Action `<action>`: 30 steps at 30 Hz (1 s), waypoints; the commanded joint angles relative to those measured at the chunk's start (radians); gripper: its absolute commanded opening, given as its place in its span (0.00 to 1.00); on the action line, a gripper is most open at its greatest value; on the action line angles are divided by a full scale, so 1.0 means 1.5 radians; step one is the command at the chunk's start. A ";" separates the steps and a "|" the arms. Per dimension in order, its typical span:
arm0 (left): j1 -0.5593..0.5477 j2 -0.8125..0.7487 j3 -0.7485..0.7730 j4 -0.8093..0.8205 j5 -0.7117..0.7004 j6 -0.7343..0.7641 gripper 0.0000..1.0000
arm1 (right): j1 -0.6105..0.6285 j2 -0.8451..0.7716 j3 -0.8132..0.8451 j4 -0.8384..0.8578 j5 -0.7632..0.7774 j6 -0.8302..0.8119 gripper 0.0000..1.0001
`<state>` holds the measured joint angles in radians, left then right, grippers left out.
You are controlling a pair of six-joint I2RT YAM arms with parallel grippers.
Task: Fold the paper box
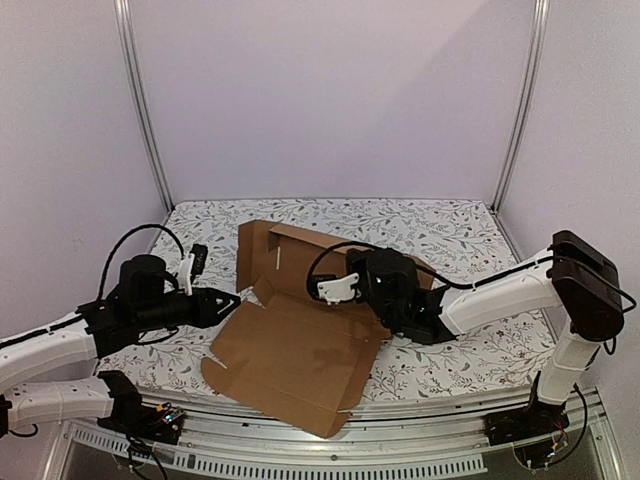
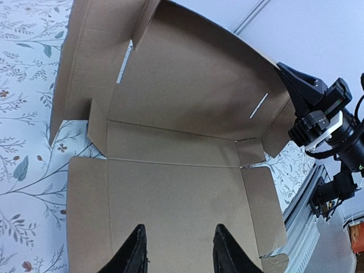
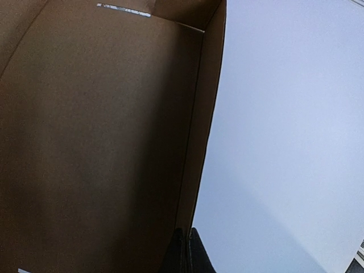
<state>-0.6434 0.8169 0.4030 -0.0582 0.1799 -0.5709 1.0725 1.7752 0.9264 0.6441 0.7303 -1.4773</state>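
Lying on a white table covering printed with grey leaves (image 1: 450,225), a large, plain brown corrugated paper box (image 1: 290,355) is sitting partly folded. Its broad front panel is resting flat toward the near edge. Its back panel is standing upright behind it, with short side flaps leaning inward. The black two-finger left claw (image 2: 179,233) is hovering at the flat panel's left edge, fingers parted and released, gripping nothing. The black right claw (image 3: 185,250) is clenched tight with thin cardboard between its fingers. Its tip is gripping the upright panel's top edge.
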 commanded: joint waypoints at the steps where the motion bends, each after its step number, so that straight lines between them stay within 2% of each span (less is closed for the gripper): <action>1: -0.004 -0.027 0.008 -0.031 -0.023 0.010 0.38 | 0.019 -0.018 -0.009 -0.026 0.000 -0.003 0.00; 9: 0.004 -0.035 0.000 -0.033 -0.081 0.023 0.42 | 0.075 -0.019 -0.056 -0.023 0.035 0.052 0.00; 15: 0.061 -0.001 0.016 -0.001 -0.066 0.012 0.41 | 0.093 -0.038 -0.086 -0.023 0.056 0.073 0.00; 23: 0.112 0.082 0.076 -0.013 -0.117 0.010 0.30 | 0.093 -0.074 -0.094 -0.037 0.060 0.087 0.00; 30: 0.198 0.169 0.073 0.103 -0.097 0.009 0.18 | 0.094 -0.096 -0.110 -0.045 0.057 0.107 0.00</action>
<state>-0.4095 0.9981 0.5056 -0.0189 0.0292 -0.5613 1.2098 1.6577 0.7929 0.6441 0.8097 -1.3540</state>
